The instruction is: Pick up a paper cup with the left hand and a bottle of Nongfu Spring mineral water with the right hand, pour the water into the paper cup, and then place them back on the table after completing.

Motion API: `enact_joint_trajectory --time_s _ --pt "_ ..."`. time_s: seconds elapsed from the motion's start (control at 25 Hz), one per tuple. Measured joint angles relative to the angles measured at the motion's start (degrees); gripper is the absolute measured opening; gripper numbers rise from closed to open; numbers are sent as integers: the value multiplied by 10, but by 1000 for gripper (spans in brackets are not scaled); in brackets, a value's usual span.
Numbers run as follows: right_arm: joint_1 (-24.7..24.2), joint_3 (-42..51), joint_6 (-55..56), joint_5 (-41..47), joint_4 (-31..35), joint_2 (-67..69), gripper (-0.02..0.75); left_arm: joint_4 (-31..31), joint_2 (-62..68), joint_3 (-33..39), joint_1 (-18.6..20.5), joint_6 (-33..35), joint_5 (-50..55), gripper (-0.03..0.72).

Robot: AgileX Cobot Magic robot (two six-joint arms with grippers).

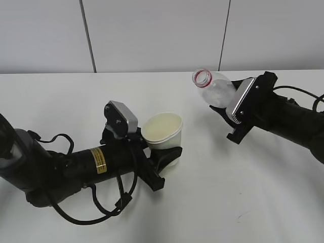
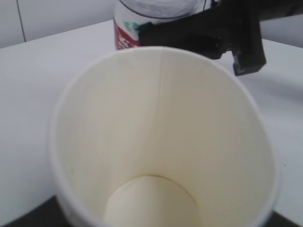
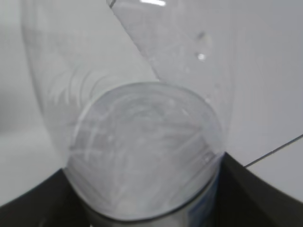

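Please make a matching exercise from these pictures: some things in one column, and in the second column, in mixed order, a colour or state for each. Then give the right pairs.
Things
1. cup
2. bottle
3. table
4. left claw

States
A. plain white, flat
B. open mouth with a red ring, tilted toward the left
C. black, shut on the cup
D. cream inside, no water visible in it

Pairs: 1-D, 2-B, 3-A, 4-C

A robot test bench in a lab: a plain white table [image 1: 212,202] with two black robot arms working on it, and directly behind the table a bare grey panelled wall [image 1: 152,35] with dark vertical seams.
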Motion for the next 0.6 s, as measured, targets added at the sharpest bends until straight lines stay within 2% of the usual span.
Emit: enact_joint_trajectory --time_s 0.2,0.6 --pt "0 0 -70 -32 0 0 463 4 0 0 -16 0 0 366" --pt "0 0 -169 -37 -1 0 463 29 0 0 -17 0 0 366"
